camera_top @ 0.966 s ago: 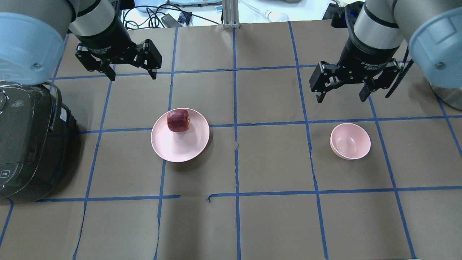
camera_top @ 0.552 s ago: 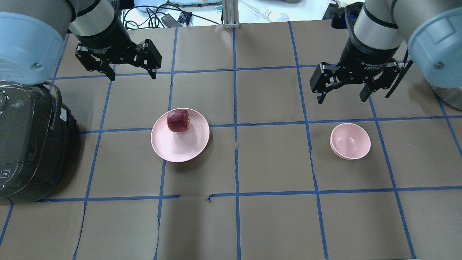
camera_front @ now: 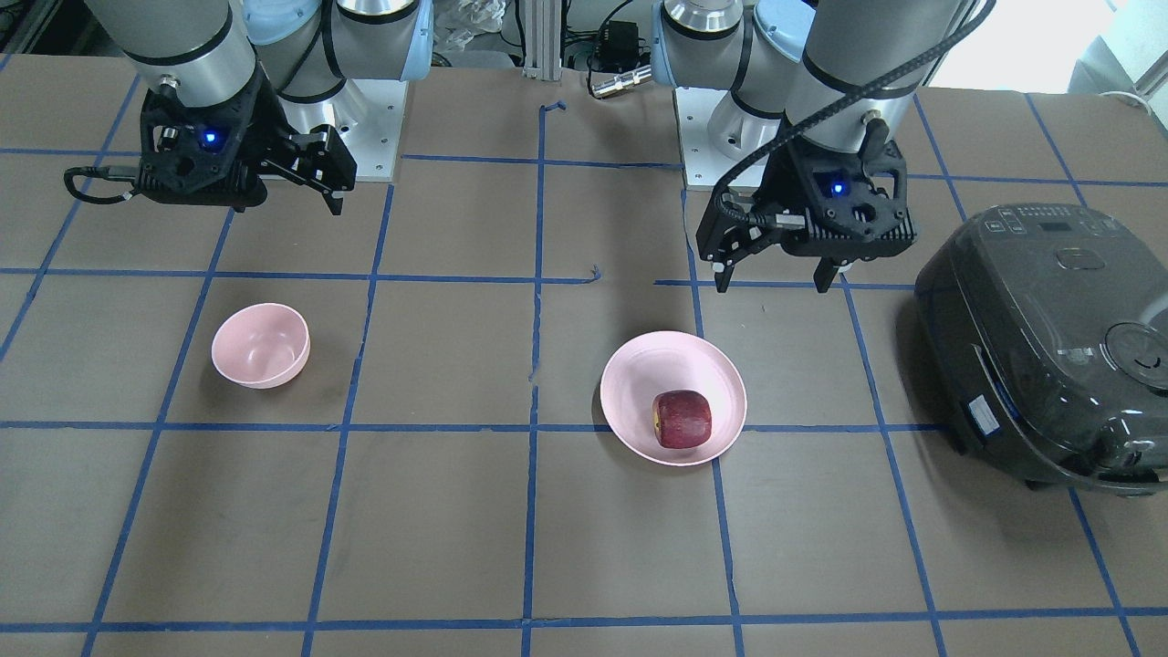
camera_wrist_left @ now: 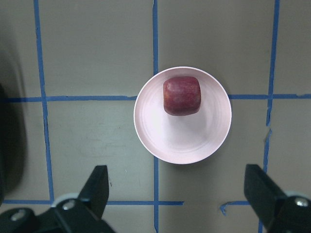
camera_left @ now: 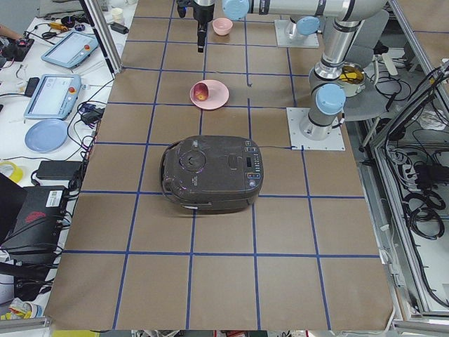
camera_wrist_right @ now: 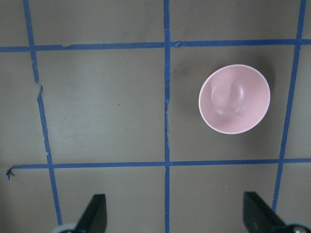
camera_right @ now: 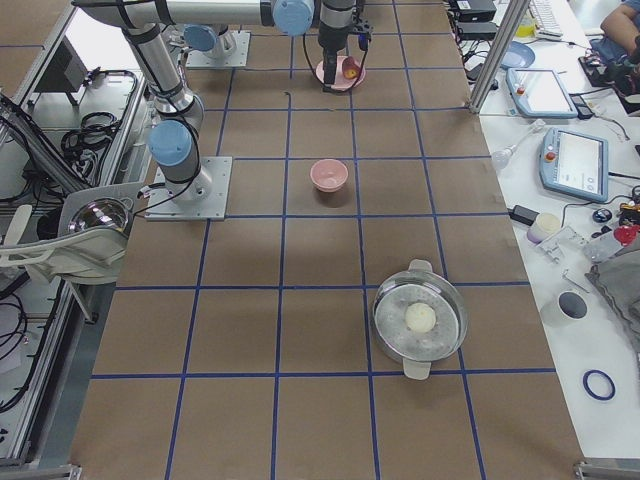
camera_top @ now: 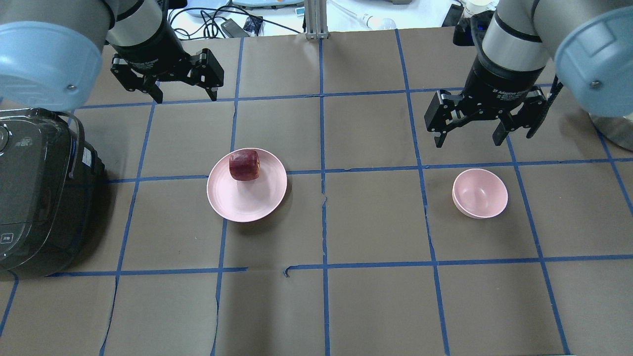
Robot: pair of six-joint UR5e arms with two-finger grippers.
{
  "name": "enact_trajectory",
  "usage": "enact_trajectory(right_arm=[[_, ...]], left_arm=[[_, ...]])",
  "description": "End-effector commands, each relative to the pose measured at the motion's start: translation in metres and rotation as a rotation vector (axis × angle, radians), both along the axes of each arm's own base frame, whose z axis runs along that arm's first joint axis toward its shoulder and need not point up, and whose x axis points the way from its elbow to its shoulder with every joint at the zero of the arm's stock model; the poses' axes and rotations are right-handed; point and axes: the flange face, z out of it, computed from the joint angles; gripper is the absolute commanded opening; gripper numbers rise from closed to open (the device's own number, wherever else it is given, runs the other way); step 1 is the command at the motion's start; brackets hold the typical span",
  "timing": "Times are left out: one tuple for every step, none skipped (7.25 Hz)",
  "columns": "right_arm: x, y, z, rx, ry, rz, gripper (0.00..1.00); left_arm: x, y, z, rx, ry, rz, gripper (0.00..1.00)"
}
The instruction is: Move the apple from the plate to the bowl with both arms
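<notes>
The dark red apple (camera_top: 244,165) lies on the far side of the pale pink plate (camera_top: 247,202), left of the table's middle. It also shows in the front view (camera_front: 682,419) and the left wrist view (camera_wrist_left: 181,95). The small pink bowl (camera_top: 479,193) stands empty on the right and shows in the right wrist view (camera_wrist_right: 234,98). My left gripper (camera_top: 186,98) is open and empty, raised beyond the plate. My right gripper (camera_top: 467,142) is open and empty, raised just beyond the bowl.
A dark rice cooker (camera_top: 34,193) stands at the left edge of the table, close to the plate's left. A lidded steel pot (camera_right: 420,320) stands further along the table on my right side. Blue tape lines grid the brown table cover.
My left gripper has shifted a little away from the plate, towards the far side. My right gripper has shifted slightly towards the bowl. Both stay open. The apple, plate and bowl have not moved.
</notes>
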Motion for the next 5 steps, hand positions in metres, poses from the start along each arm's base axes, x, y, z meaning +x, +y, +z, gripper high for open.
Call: enact_trajectory(right_arm=[[-0.025,-0.022,-0.023,0.023,-0.012,0.020,1.00],[-0.054,-0.031,-0.044,0.046,-0.034,0.016,1.00],[-0.098,-0.034,-0.072,0.077,-0.049,-0.003,1.00],[-0.138,-0.039,-0.106,0.055,-0.073,0.020,1.00],[-0.165,-0.043,-0.156,0.054,-0.098,0.108,1.00]], left_arm=[[-0.003,-0.026,-0.054,0.017,0.004,0.048,1.00],[-0.005,-0.031,-0.092,0.037,0.006,0.050,1.00],[-0.005,-0.037,-0.143,0.021,0.009,0.051,1.00],[-0.005,-0.035,-0.183,0.048,0.005,0.051,1.00],[-0.005,-0.039,-0.198,0.062,0.005,0.051,1.00]])
